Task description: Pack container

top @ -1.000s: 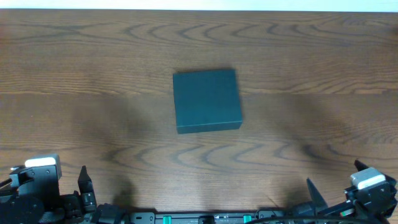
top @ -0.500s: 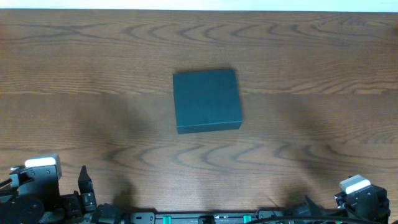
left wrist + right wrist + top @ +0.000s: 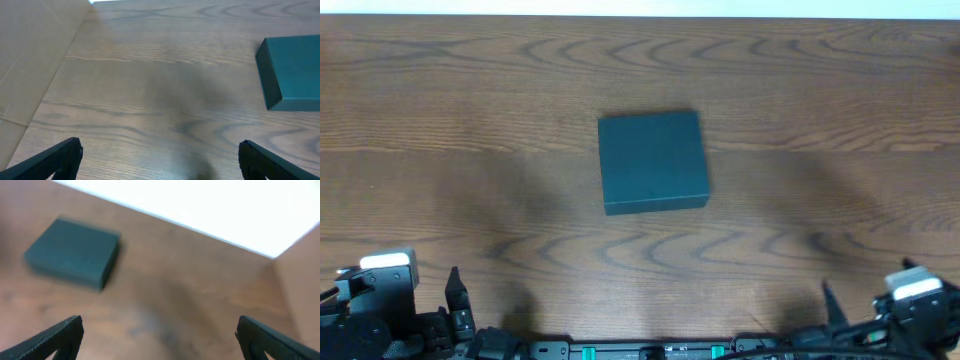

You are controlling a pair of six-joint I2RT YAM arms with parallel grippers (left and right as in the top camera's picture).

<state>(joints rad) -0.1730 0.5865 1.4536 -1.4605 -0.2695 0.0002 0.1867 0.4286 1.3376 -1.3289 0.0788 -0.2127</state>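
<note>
Container [image 3: 652, 162]: dark teal matte box, lid down; left end effector [image 3: 160, 145], right end effector [image 3: 159, 321] spread.

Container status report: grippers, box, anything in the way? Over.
Left gripper open, empty. Right gripper open, empty. Container closed, centre of table, untouched. Nothing seen between grippers and it.

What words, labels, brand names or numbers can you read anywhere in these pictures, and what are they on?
None can be read. The container shows plain dark teal faces with no print, and the wooden table bears no label or sign.
</note>
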